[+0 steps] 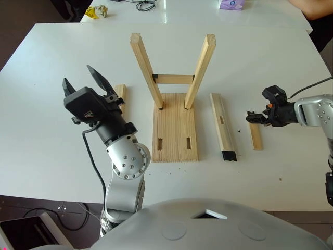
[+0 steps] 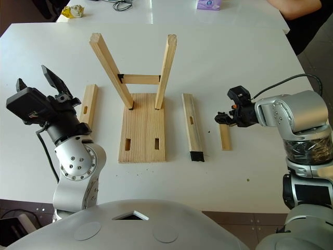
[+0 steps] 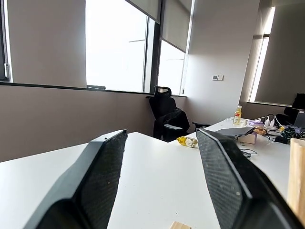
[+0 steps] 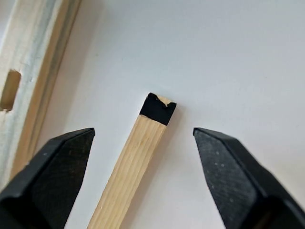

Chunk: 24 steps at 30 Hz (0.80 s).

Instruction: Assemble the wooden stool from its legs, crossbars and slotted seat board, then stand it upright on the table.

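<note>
Right gripper [image 4: 143, 131] stands wide apart, straddling the black-tipped end of the loose crossbar [image 4: 125, 183], which lies beside a flat leg [image 1: 222, 125]. Left gripper [image 1: 78, 77], also apart, is raised near another leg [image 1: 121, 92]. The board [image 1: 177, 133] bears two joined legs. Crossbar pickup seems in hand: next, lower and close squarely

The slotted seat board [image 1: 176, 130] lies flat mid-table [image 1: 47, 78]. Two upright legs [image 1: 146, 70] stand in its 12 o'clock end, with a joined crossbar [image 1: 174, 79] between them. At the board's 3 o'clock lies a loose leg [image 1: 222, 125], and a short crossbar [image 1: 255, 137] lies beyond it. Another leg [image 1: 120, 92] lies at 9 o'clock.
</note>
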### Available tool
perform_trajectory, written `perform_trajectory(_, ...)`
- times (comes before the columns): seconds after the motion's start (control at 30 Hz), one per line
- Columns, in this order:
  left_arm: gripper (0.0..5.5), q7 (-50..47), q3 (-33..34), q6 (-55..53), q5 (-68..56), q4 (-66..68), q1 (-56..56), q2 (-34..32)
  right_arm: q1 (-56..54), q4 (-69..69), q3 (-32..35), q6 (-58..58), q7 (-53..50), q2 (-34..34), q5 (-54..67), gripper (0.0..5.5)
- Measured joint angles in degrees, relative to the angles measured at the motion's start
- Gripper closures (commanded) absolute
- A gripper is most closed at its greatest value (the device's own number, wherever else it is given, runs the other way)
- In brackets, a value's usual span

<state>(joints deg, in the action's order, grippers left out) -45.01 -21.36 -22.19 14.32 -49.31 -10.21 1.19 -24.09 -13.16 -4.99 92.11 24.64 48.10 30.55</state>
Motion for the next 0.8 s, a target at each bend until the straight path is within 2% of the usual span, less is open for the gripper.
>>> perform_trajectory(0.23,2.8,1.36,0.56,-1.57,-0.82,-0.13,-0.02,0.13,7.03,-0.77,2.13,-0.06,-2.9,0.16,3.29,1.66)
perform_trajectory(0.67,2.8,2.97,6.49,-5.93,2.26,-6.9,0.49,1.86,13.39,-4.26,2.82,-0.01,-2.86,9.71,13.47,1.66)
perform_trajectory(0.8,2.77,5.39,10.36,-6.9,2.28,-8.88,0.38,2.1,14.78,-5.45,3.36,-0.06,-3.66,10.23,13.93,2.2)
